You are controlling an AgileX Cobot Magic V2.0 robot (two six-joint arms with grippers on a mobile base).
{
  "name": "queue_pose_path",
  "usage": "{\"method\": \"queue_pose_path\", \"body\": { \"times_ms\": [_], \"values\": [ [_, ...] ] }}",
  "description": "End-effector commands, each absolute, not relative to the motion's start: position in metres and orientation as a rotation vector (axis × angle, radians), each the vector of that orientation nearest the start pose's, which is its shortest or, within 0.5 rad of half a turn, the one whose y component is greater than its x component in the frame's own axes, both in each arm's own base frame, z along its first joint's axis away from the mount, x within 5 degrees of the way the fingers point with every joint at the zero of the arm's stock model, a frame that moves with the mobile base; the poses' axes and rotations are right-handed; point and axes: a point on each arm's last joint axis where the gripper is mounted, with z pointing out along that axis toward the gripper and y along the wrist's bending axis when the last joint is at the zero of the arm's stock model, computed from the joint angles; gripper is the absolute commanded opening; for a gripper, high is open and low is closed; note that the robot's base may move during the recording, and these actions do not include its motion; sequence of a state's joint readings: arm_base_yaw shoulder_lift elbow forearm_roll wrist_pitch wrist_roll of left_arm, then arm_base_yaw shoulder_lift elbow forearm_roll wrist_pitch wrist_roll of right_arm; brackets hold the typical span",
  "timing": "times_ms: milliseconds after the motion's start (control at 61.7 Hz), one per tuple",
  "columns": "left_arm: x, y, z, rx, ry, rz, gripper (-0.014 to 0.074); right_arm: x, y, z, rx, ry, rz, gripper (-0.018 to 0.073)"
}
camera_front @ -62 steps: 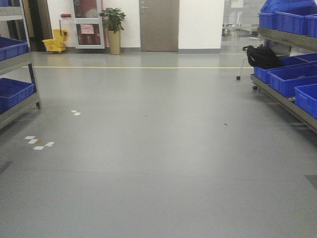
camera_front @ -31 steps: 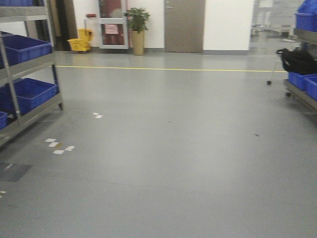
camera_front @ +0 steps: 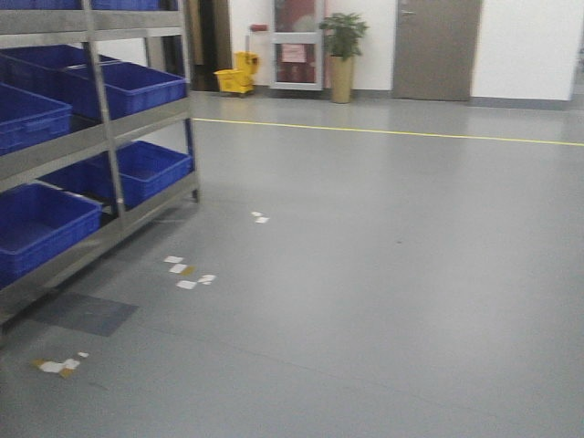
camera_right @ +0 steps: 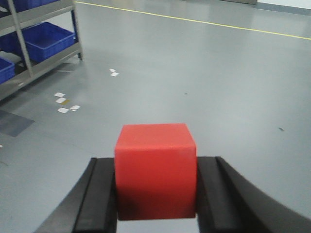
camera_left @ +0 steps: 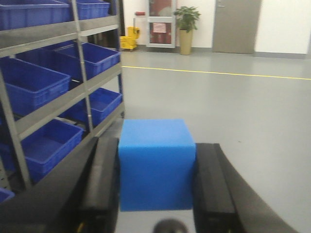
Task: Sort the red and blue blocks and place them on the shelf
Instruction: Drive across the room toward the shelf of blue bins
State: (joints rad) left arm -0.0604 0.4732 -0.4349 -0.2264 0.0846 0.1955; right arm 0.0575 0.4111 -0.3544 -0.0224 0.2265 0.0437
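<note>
Shelf (camera_front: pixel 146 119) swung nearer at left — blue block (camera_left: pixel 156 165) gripped, red block (camera_right: pixel 155 170) gripped

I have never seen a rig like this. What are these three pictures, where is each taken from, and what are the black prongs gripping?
This is a two-armed robot on a mobile base. The front view looks ahead over a grey floor, with the shelf of big blue bins at the left and tape scraps on the floor. The other two cameras sit on the wrists, looking out along each gripper. The black prongs are gripper fingers. The left gripper is shut on the blue block; the right gripper is shut on the red block. Neither block is on the shelf yet.
</note>
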Motion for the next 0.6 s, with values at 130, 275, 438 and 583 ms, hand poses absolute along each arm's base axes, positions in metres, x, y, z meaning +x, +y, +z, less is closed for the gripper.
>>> {"method": "queue_pose_path", "body": {
  "times_ms": [130, 275, 438, 583],
  "values": [
    [0.1058, -0.006, 0.335, 0.011, 1.488, -0.079, 0.0123, 0.0968, 0.0046, 0.3003, -0.03, 1.653, 0.045, 0.0331],
    [0.1058, -0.006, 0.335, 0.011, 1.488, -0.079, 0.0123, 0.0968, 0.0046, 0.3003, -0.03, 1.653, 0.045, 0.0331],
    [0.1058, -0.006, 0.335, 0.011, 1.488, -0.079, 0.0123, 0.0967, 0.0046, 0.3002, -0.03, 1.654, 0.045, 0.0331],
    [0.1058, -0.006, 0.335, 0.011, 1.488, -0.079, 0.0123, 0.0967, 0.0046, 0.3002, -0.03, 1.654, 0.045, 0.0331]
  ]
}}
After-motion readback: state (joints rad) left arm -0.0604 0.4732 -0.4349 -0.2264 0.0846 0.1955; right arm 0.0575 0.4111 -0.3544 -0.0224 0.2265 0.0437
